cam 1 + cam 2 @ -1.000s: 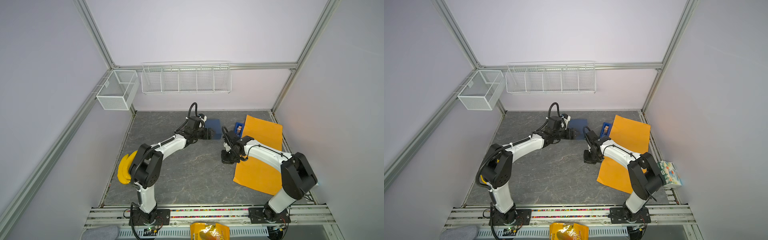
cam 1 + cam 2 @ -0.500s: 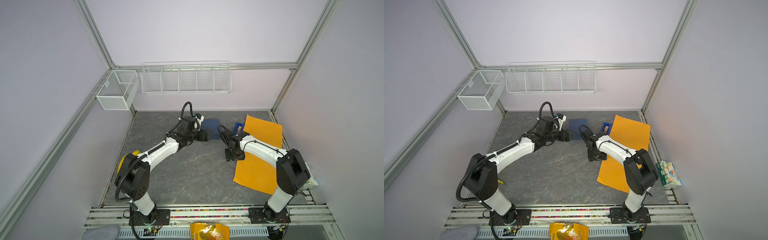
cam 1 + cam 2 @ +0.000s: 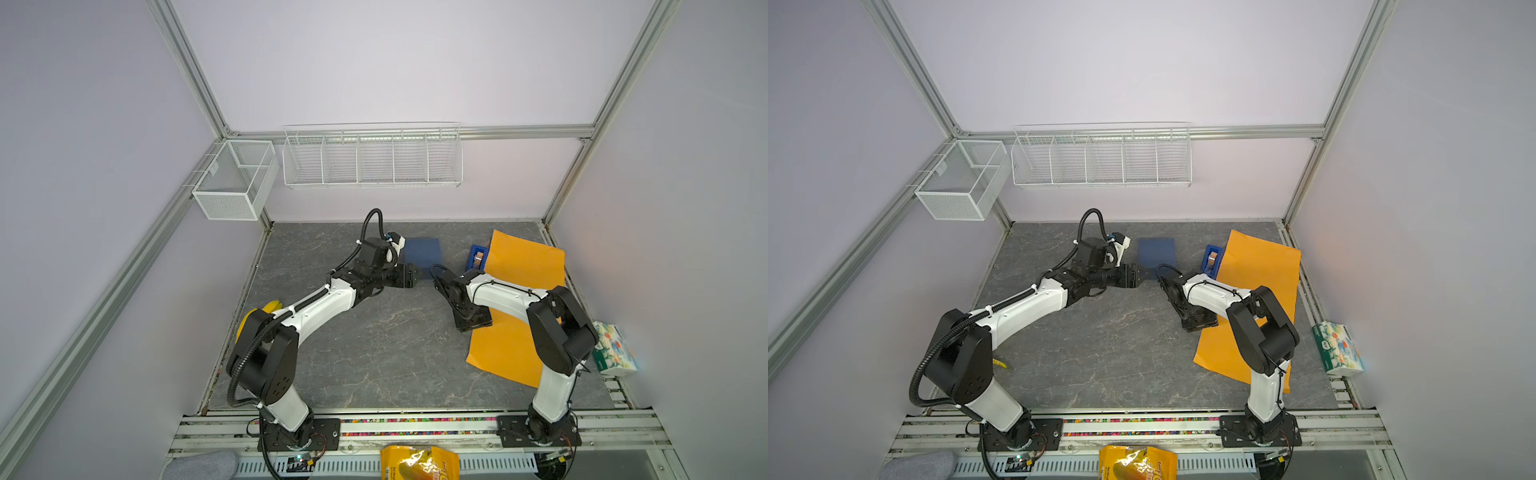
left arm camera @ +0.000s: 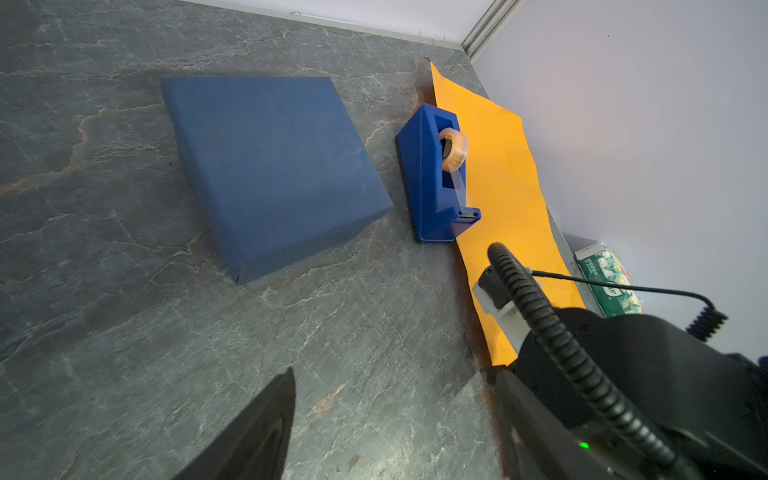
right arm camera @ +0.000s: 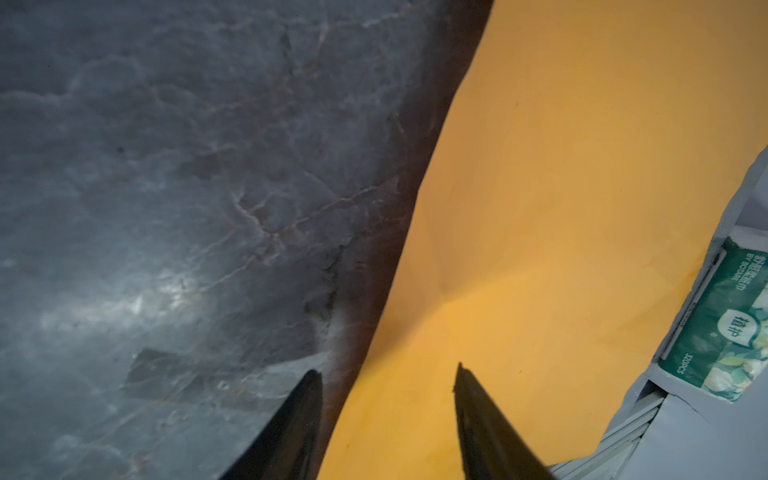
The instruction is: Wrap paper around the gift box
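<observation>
The right jaws stand spread and pinch nothing. In the right wrist view they straddle the near left edge of the paper (image 5: 561, 208), one tip over the bare desk (image 5: 166, 187) and the other over the orange sheet, whose edge looks slightly lifted, with a shadow under it. The left jaws are also spread and empty, well above the desk and aimed at the gift box (image 4: 270, 166). The box sits flat on the bare stone at the back of the desk, near the paper but not on it. Between the two lies the tape dispenser (image 4: 428, 187), touching the sheet's far left edge; whether it rests on the paper I cannot tell. The paper runs along the right side, partly under the right arm (image 3: 498, 291), with a tissue pack (image 3: 615, 349) beyond it by the wall. The step in hand looks like taking the sheet's edge to draw it toward the middle. To do that well, the jaws should close low on the raised edge and bite only the paper. The pull should be slow and flat so the thin sheet neither creases nor tears, with an eye on the dispenser snagging it.
</observation>
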